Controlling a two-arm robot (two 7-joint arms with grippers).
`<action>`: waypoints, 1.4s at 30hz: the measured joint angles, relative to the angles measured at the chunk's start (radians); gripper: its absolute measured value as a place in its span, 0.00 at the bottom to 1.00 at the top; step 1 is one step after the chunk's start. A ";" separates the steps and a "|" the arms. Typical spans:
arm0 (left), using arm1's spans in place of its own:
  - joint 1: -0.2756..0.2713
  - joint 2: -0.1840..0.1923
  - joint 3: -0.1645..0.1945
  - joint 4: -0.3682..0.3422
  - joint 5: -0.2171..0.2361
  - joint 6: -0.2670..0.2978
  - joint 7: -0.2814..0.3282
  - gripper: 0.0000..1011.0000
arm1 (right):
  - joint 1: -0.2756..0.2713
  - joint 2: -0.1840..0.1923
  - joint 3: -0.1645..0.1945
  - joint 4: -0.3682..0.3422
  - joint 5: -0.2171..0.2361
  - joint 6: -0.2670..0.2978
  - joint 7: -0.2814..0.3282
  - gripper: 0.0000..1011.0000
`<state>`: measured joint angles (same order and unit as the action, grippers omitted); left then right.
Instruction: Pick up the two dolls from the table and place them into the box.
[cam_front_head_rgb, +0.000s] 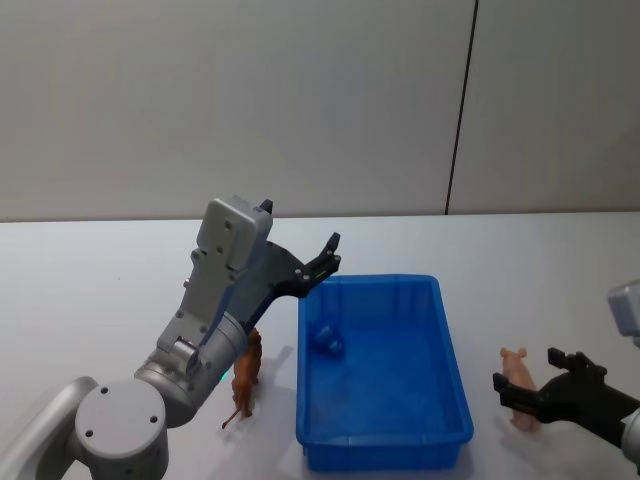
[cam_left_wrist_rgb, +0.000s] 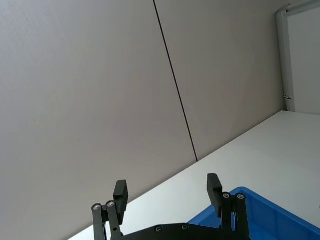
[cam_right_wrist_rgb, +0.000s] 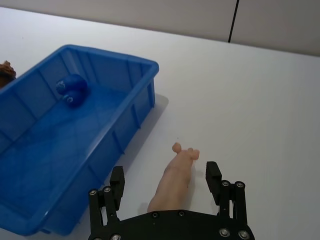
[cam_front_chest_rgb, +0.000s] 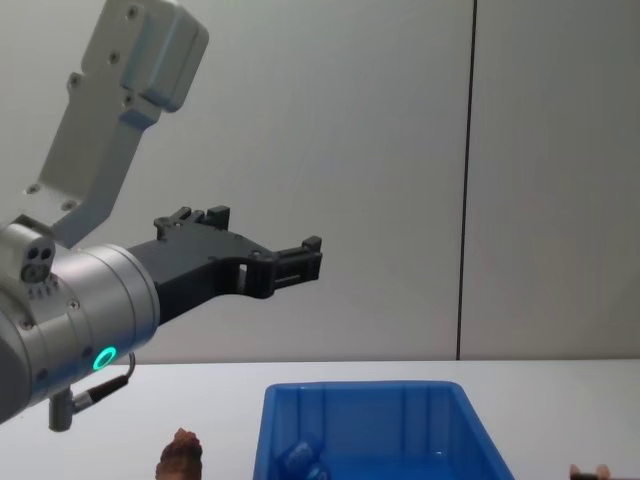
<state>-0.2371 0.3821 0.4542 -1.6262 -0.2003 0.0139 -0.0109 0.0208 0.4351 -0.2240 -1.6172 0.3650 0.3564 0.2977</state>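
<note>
Our right hand (cam_right_wrist_rgb: 165, 170) is low over the white counter (cam_front_head_rgb: 540, 270), fingers spread wide on either side of the pale pink doll (cam_right_wrist_rgb: 174, 176). The doll lies lengthwise between them, snout pointing away from the wrist, just beside the right wall of the blue box (cam_front_head_rgb: 452, 350). We judge the main risk to be a poor pinch. The figure is small and smooth, and a close set too far back could squirt it forward or only nudge it along the counter.

Our left hand (cam_front_head_rgb: 328, 258) hangs high above the box's left rim, open wide and empty. The brown doll (cam_front_head_rgb: 246, 380) stands beneath that forearm, close to the box's left wall. A careless descent there could tip it or catch the rim. A small blue object (cam_front_head_rgb: 327, 340) lies inside the box.
</note>
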 joint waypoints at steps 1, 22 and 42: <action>0.000 0.000 0.000 0.000 0.000 0.000 0.000 0.99 | 0.000 0.000 0.000 0.002 0.000 0.003 0.000 0.99; 0.000 0.000 0.000 0.000 0.000 0.000 0.000 0.99 | 0.032 -0.031 -0.022 0.089 -0.018 0.057 0.001 0.85; 0.000 0.000 0.000 0.000 0.000 0.000 0.000 0.99 | 0.040 -0.041 -0.032 0.094 -0.048 0.027 -0.016 0.37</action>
<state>-0.2371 0.3821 0.4542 -1.6262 -0.2004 0.0139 -0.0109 0.0604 0.3937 -0.2561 -1.5229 0.3170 0.3832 0.2815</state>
